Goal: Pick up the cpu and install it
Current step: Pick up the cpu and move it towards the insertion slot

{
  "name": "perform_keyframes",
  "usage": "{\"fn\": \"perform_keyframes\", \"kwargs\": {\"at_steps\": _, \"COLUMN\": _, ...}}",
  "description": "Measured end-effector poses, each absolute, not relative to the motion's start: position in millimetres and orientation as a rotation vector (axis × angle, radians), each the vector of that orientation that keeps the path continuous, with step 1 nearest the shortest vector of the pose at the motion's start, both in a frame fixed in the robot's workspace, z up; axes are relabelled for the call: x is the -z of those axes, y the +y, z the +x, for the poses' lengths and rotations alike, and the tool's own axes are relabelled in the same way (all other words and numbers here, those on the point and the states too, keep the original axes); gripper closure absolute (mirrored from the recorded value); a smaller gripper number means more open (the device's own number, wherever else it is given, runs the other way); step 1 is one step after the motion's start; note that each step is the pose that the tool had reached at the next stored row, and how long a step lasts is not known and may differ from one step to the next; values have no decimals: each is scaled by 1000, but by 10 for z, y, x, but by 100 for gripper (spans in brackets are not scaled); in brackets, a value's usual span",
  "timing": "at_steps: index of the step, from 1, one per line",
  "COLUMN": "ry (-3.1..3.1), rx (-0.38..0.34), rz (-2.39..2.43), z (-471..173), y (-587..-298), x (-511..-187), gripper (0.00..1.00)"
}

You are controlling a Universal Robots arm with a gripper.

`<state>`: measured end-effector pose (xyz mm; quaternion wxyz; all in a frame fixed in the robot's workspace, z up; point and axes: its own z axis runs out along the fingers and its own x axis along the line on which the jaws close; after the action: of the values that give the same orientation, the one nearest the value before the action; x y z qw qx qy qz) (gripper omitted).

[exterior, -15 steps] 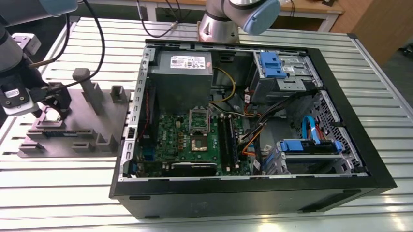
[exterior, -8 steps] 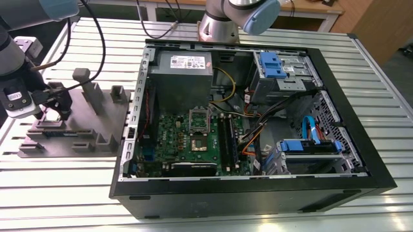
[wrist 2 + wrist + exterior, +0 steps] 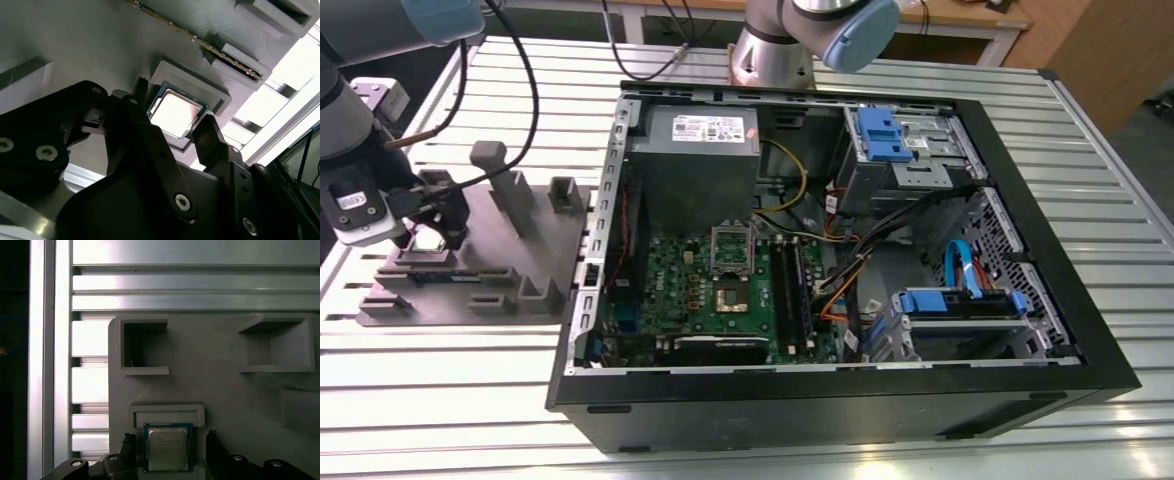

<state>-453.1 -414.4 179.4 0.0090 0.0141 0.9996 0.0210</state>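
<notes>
The cpu (image 3: 166, 448), a small square chip with a silver top, lies flat in a shallow raised pocket of the grey fixture (image 3: 215, 390). My gripper (image 3: 170, 440) is open and low over it, one black finger on each side of the chip and a small gap at both edges. The second wrist view shows the same: the cpu (image 3: 175, 112) sits between the fingers (image 3: 207, 132) of the gripper (image 3: 175, 102). In the exterior view the gripper (image 3: 434, 235) hangs over the fixture (image 3: 494, 250) at the exterior view's left, and the motherboard's open socket (image 3: 731, 295) lies inside the computer case (image 3: 854, 390).
The fixture carries several upright posts and box-shaped pockets (image 3: 145, 347) close to the gripper. A memory stick (image 3: 200, 42) stands in a slot in front of the chip in the exterior view. The case holds a grey power supply (image 3: 700, 150), blue drive bays (image 3: 894, 140) and loose cables. All stands on a slatted aluminium table (image 3: 454, 400).
</notes>
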Motion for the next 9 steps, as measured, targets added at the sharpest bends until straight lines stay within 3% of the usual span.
{"fn": "perform_keyframes", "kwargs": {"at_steps": 1, "ry": 3123, "rx": -66, "rz": 44, "z": -4531, "y": -4143, "x": -1794, "gripper": 34}}
{"fn": "perform_keyframes", "kwargs": {"at_steps": 2, "ry": 3123, "rx": -66, "rz": 44, "z": -4531, "y": -4143, "x": -1793, "gripper": 41}}
{"fn": "perform_keyframes", "kwargs": {"at_steps": 9, "ry": 3123, "rx": -67, "rz": 42, "z": -4531, "y": -4137, "x": -1793, "gripper": 41}}
